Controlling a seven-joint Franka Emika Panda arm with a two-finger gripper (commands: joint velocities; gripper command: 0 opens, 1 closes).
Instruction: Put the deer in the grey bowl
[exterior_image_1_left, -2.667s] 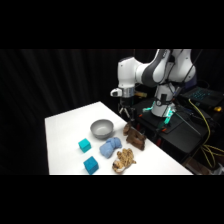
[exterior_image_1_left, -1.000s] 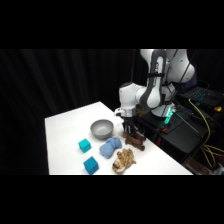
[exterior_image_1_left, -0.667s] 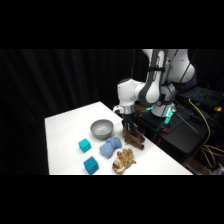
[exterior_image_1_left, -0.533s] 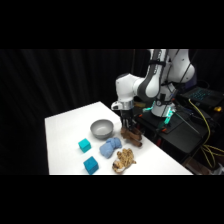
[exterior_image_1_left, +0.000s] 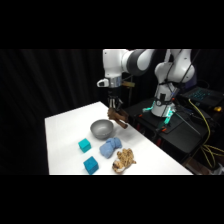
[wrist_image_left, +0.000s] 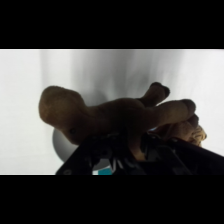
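The arm is hanging over the far side of the worktop (exterior_image_1_left: 65, 127), and its gripper (exterior_image_1_left: 114, 105) is pointing down with the fingers clamped on the deer (exterior_image_1_left: 119, 118); the deer is off the worktop, held in the air just beside the grey bowl (exterior_image_1_left: 102, 128), at the bowl's far right rim and a little above it; in the wrist view the deer (wrist_image_left: 115, 117) is filling the middle of the picture, lying across the fingers with its stubby legs sticking up to the right, and a sliver of the bowl (wrist_image_left: 62, 145) is showing beneath its left end.

So the pick looks done and the carry is the step in hand; I judge the task well past halfway. The next move seems to call for a short shift toward the bowl's middle, then a small drop and a release, so that the deer lands inside rather than tipping off the rim, since it is about as long as the bowl is wide.

The blue lumpy toy (exterior_image_1_left: 110, 146), the spotted tan toy (exterior_image_1_left: 123, 159) and two teal cubes (exterior_image_1_left: 84, 145) are sitting nearer the front, apart from the bowl and out of the path.
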